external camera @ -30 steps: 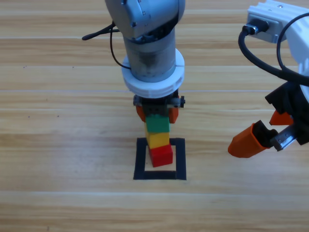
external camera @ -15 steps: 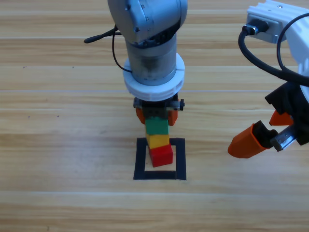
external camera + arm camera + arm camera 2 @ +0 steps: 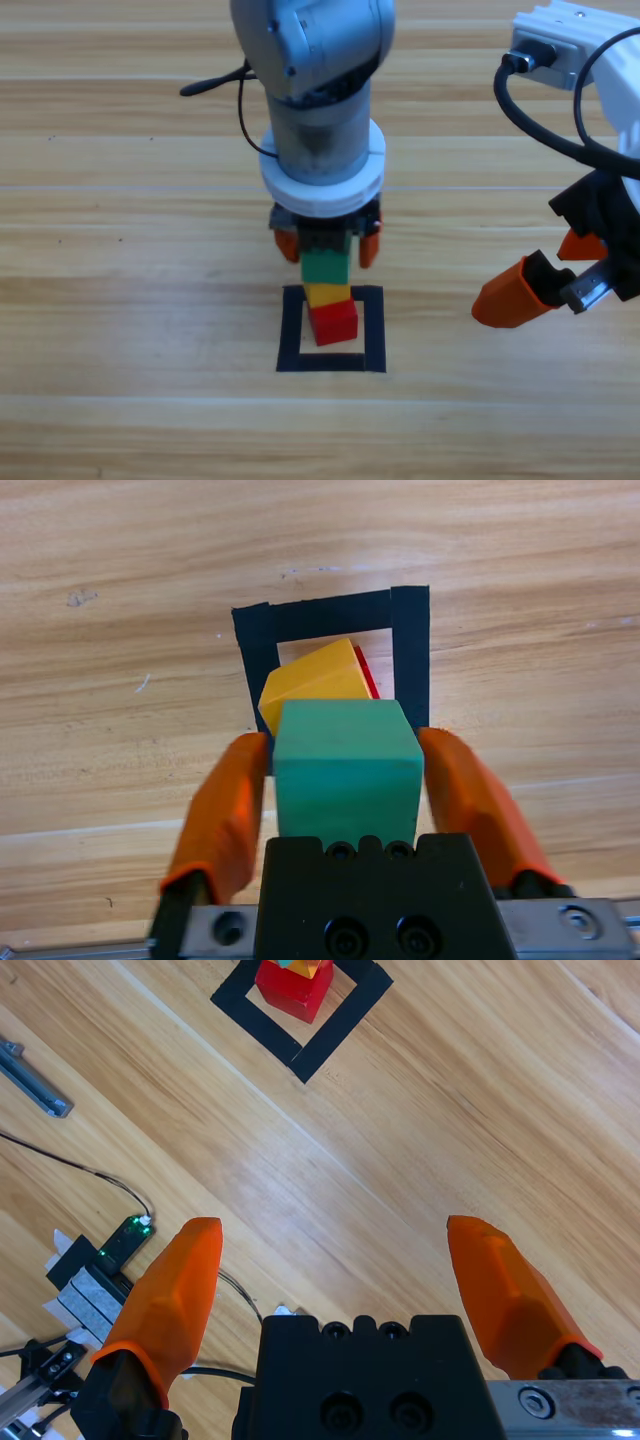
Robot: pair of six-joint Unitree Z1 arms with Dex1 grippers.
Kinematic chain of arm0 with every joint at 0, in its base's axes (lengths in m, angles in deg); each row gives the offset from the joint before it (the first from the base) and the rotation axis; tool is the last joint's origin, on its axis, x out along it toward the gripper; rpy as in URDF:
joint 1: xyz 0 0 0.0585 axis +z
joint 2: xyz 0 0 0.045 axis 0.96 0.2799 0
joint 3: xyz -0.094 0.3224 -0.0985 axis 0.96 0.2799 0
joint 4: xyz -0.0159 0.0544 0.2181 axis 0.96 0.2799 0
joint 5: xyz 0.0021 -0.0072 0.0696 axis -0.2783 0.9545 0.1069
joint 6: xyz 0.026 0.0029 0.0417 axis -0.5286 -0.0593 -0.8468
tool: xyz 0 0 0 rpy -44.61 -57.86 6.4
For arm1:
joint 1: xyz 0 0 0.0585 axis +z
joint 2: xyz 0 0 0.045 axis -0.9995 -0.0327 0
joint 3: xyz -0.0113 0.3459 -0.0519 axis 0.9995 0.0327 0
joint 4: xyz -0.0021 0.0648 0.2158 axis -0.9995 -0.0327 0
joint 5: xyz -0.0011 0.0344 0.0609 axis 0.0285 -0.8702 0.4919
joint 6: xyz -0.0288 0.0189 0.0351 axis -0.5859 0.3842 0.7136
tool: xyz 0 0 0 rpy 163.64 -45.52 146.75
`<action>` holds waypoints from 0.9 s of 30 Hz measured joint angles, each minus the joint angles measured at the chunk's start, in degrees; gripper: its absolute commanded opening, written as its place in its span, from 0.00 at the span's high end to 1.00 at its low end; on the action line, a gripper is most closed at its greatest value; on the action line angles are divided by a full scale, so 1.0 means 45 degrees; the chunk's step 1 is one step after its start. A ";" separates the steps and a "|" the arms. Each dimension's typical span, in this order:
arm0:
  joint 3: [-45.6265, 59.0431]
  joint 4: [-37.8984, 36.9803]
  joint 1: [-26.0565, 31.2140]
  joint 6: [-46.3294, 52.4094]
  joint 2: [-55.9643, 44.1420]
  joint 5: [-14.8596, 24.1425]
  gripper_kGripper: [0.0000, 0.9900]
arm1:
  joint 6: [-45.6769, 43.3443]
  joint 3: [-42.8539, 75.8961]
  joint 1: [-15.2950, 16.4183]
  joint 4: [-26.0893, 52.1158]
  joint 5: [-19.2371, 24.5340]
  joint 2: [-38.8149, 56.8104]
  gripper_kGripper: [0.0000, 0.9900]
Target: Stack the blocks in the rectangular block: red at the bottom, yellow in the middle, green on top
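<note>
**Wooden table fills every view**

You see a light wooden table with grain running left to right in the high view, lit evenly. In the right wrist view, off to one side of it, a black cable leads to a small black device showing green lights, and a grey metal bar lies nearby.

left tool jaws flanking green, bare table around
</note>
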 measured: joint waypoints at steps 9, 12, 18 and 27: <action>0.0010 0.0000 -0.0211 0.0079 0.0079 0.0089 0.02 | -0.0004 0.0000 0.0000 0.0000 0.0000 0.0000 0.00; 0.0010 0.0000 -0.0211 0.0109 0.0075 0.0090 0.01 | -0.0006 0.0024 0.0000 0.0001 0.0062 0.0019 0.00; -0.0016 0.0032 -0.0383 0.0675 -0.0312 0.1134 0.02 | 0.0001 0.0119 0.0000 0.0001 0.0426 0.0532 0.00; 0.0448 0.0153 -0.1558 0.1419 -0.4440 0.4299 0.01 | 0.0001 0.0125 0.0000 0.0001 0.0442 0.0554 0.00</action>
